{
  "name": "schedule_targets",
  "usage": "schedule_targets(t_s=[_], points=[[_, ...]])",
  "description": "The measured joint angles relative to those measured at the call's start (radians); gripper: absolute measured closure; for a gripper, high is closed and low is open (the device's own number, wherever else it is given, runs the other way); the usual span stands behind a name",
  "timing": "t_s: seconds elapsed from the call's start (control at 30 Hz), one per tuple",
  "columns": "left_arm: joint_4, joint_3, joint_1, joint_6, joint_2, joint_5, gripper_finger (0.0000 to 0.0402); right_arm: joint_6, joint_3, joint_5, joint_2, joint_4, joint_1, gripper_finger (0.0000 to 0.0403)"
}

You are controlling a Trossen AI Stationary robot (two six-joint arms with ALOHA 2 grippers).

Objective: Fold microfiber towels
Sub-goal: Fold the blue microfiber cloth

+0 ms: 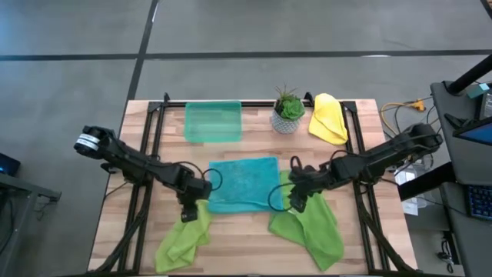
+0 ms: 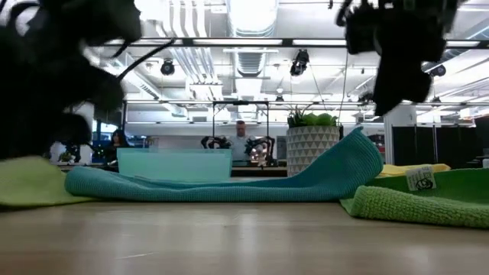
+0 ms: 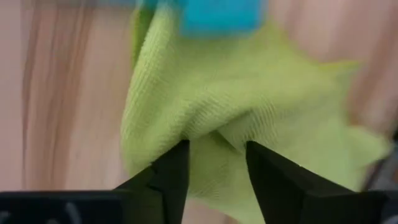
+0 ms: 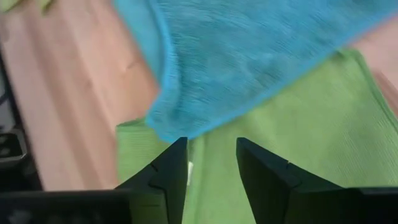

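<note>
Green plastic tray [image 1: 213,121]: far side of table [image 1: 254,242], nothing seen inside. Potted plant [image 1: 288,111] and yellow towel [image 1: 329,119] beside it. Teal towel [image 1: 243,183]: centre, flat, one corner over right lime towel [image 1: 311,223]. Left lime towel [image 1: 184,235]: crumpled, near edge. Left gripper [image 1: 190,209]: over left lime towel, fingers parted, empty. Right gripper [image 1: 296,198]: at teal corner, fingers parted, empty.

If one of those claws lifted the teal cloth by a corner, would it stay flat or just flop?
Probably flop: the teal cloth already drapes in soft waves, one edge riding up over the green cloth. It looks light and thin, so it should lift easily. Its fuzzy weave probably grips rather than slips, so pushing might bunch it.
</note>
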Motion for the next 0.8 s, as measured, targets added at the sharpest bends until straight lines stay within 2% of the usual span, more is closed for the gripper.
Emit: schedule_targets(t_s=[0.2, 0.27, 0.33, 0.43, 0.53, 0.67, 0.8], points=[[-0.001, -0.122, -0.05, -0.056, -0.03, 0.032, 0.0343, 0.182, -0.111, 0.019, -0.003, 0.039, 0.013, 0.0287], [-0.059, -0.15, -0.06, -0.096, -0.039, 0.079, 0.0371, 0.215, -0.148, 0.016, 0.004, 0.071, 0.011, 0.029], [-0.187, -0.159, -0.067, -0.13, -0.048, 0.118, 0.0392, 0.234, -0.182, 0.017, 0.007, 0.125, 0.011, 0.0293], [-0.341, -0.148, -0.074, -0.175, -0.089, 0.119, 0.0394, 0.242, -0.22, 0.018, 0.011, 0.21, 0.011, 0.0298], [-0.422, -0.117, -0.074, -0.188, -0.166, 0.121, 0.0392, 0.238, -0.237, 0.028, 0.032, 0.251, 0.001, 0.0305], [-0.413, -0.085, -0.073, -0.252, -0.28, 0.095, 0.0392, 0.232, -0.252, 0.034, 0.078, 0.219, -0.018, 0.0317], [-0.403, -0.055, -0.072, -0.307, -0.381, 0.01, 0.0392, 0.231, -0.226, 0.018, 0.114, 0.072, -0.033, 0.0329]])
